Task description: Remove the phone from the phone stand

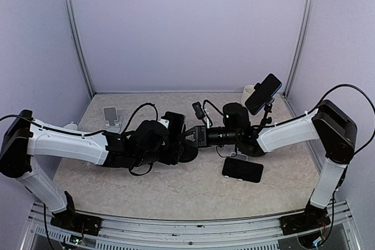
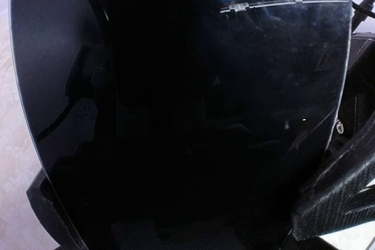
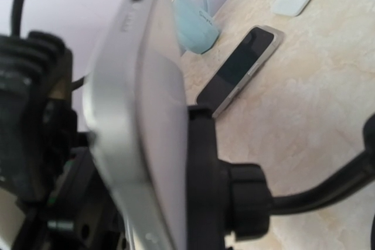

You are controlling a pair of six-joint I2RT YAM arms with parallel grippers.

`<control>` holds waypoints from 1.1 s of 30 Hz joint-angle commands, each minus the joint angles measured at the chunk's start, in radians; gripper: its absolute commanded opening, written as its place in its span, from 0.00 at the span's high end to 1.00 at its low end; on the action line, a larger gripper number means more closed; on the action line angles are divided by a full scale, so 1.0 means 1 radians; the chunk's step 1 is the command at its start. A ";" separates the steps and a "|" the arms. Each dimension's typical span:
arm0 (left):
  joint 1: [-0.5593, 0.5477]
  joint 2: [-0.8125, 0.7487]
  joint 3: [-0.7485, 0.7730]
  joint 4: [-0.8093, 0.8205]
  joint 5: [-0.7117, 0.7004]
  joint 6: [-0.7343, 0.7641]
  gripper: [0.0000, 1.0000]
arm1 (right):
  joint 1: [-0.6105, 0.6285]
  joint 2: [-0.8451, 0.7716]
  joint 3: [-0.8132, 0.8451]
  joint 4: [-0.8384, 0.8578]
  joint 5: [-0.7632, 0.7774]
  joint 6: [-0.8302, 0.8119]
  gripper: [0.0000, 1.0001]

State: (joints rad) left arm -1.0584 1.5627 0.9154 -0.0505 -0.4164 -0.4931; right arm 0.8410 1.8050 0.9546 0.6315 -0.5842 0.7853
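Observation:
The phone (image 2: pixel 187 109) fills the left wrist view, its black screen facing the camera. In the right wrist view its silver back (image 3: pixel 146 115) sits in the black clamp of the phone stand (image 3: pixel 202 162), which has a knob and a bent neck. My left gripper (image 1: pixel 171 147) meets it at the table's middle. A ribbed finger (image 2: pixel 334 203) presses the phone's edge, so the gripper is shut on the phone. My right gripper (image 1: pixel 198 136) faces it from the right and looks shut on the stand. Its own fingers are hidden. In the top view the arms largely hide the phone.
A second phone (image 1: pixel 263 93) sits on a black stand at the back right, beside a white mug (image 1: pixel 250 92). A black phone (image 1: pixel 242 170) lies flat at front right. A white stand (image 1: pixel 111 117) is at the left. A teal mug (image 3: pixel 196 19) and a flat phone (image 3: pixel 240 68) lie beyond.

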 commanded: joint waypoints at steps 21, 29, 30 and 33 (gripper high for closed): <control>0.126 -0.083 -0.066 -0.056 -0.106 -0.066 0.65 | 0.000 -0.045 -0.080 -0.025 -0.020 0.016 1.00; 0.179 -0.116 -0.098 -0.048 -0.087 -0.052 0.70 | -0.015 -0.055 -0.107 -0.016 -0.023 0.012 1.00; 0.188 -0.117 -0.098 -0.056 -0.083 -0.058 0.70 | -0.014 -0.054 -0.102 -0.017 -0.025 0.011 1.00; 0.206 -0.134 -0.118 -0.029 -0.044 -0.047 0.71 | -0.015 -0.050 -0.096 -0.021 -0.023 0.009 1.00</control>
State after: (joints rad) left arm -0.9821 1.4826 0.8478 -0.0185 -0.2508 -0.4835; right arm 0.8478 1.7840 0.8986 0.6949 -0.5442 0.7841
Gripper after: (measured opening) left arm 0.749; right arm 0.236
